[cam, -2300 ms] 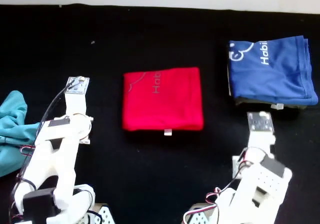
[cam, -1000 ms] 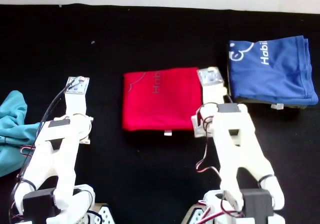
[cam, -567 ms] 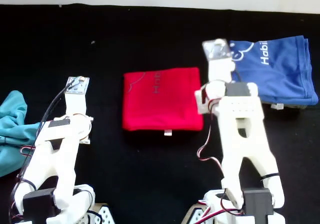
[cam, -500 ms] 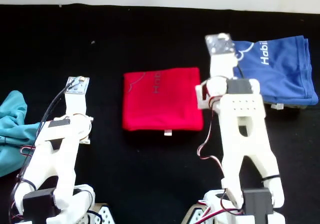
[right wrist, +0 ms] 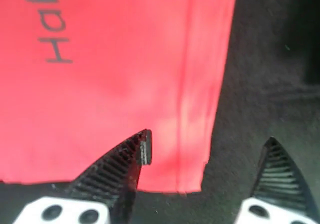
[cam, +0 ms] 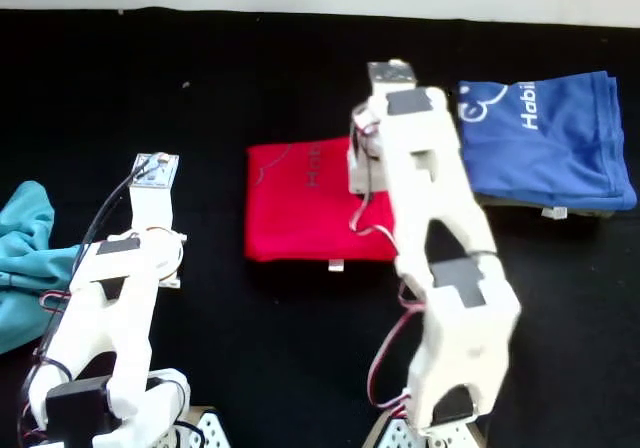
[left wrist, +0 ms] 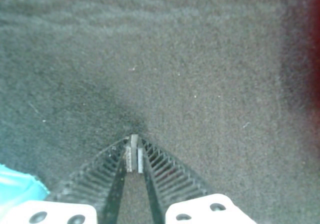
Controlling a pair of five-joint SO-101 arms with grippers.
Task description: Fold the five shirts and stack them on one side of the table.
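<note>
Jaws wide, empty: right gripper (right wrist: pixel 208 138) | red shirt (right wrist: pixel 110 84) side edge between them | left gripper (left wrist: pixel 133 151) closed, empty

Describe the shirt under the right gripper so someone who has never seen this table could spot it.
On the black table, shirts lie in a row. It is the red shirt in the middle, folded square, with the open right gripper above one edge. The blue shirt beside it is also folded, and the teal shirt at the other end is crumpled.

Red shirt (cam: pixel 300 208), blue shirt (cam: pixel 545 138), teal shirt (cam: pixel 25 258), black table (cam: pixel 200 78).
</note>
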